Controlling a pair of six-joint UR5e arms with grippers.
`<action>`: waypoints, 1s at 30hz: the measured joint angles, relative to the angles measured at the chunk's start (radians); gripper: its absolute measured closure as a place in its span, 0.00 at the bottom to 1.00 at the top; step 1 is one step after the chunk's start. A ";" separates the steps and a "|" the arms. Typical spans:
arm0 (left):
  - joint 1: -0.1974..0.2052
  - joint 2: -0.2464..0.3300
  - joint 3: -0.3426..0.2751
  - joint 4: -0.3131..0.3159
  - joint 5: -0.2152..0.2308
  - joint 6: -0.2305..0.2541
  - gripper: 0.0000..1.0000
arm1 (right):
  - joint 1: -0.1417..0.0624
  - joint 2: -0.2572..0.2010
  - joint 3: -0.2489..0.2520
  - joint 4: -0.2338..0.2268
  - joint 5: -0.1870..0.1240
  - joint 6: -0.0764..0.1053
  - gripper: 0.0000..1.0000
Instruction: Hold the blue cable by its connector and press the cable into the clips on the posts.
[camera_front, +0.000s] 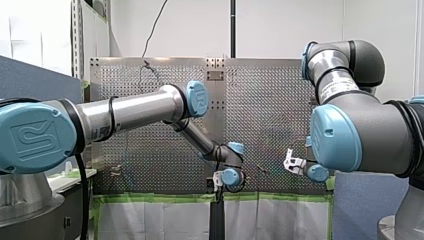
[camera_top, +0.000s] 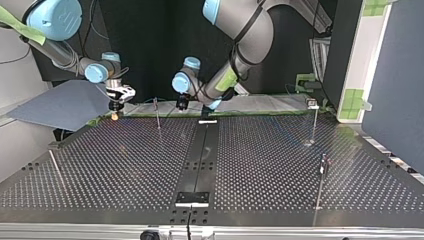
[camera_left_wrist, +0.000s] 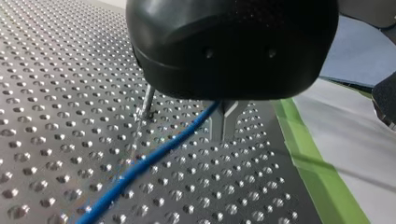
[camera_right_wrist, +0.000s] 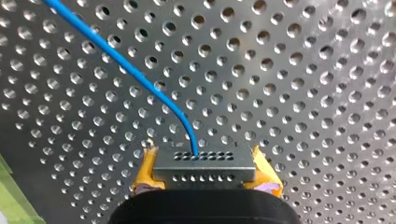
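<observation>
At the far edge of the table (camera_top: 280, 165) in the top view, both grippers hang tips-down. The cable is too thin there to trace.

- Left wrist view: the black gripper body (camera_left_wrist: 233, 46) fills the upper part and hides the finger roots. The left gripper (camera_left_wrist: 223, 133) shows only two metal fingertips pressed together in a narrow Y.
- The blue cable (camera_left_wrist: 154, 161) runs up to those fingers and disappears under the body. Can't tell whether it is pinched or just passes beside them.
- Front view: my right arm's elbow blocks most of that side, and only the pale wrist end pokes out.

Pose:
- My left arm comes in from the front view's left, forearm sloping down to the table's middle, wrist bent down.
- My right arm is folded up close at the front view's right.
- In the top view its gripper sits near the view's left, with a thin post (camera_top: 157, 114) between the two grippers.

Cable vs grippers:
- Right gripper (camera_right_wrist: 205, 170) has its yellow pads (camera_right_wrist: 145, 170) clamped on the grey connector (camera_right_wrist: 204, 163), one pad on each side.
- The cable leaves the connector's top face, curves away and runs diagonally above the perforated plate.
- On the left side it passes close beside a post (camera_left_wrist: 148, 100), then trails off across the holes, away from the green tape (camera_left_wrist: 317, 163).
</observation>
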 joint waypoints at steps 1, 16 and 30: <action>0.002 0.000 0.001 -0.001 0.000 0.000 1.00 | 0.000 0.000 -0.002 0.001 0.003 0.002 1.00; 0.025 0.000 0.023 -0.002 -0.003 -0.002 1.00 | -0.008 0.001 -0.023 0.001 0.009 0.024 1.00; 0.034 0.000 0.024 0.001 0.005 -0.001 1.00 | -0.021 0.001 -0.031 0.001 0.048 0.039 1.00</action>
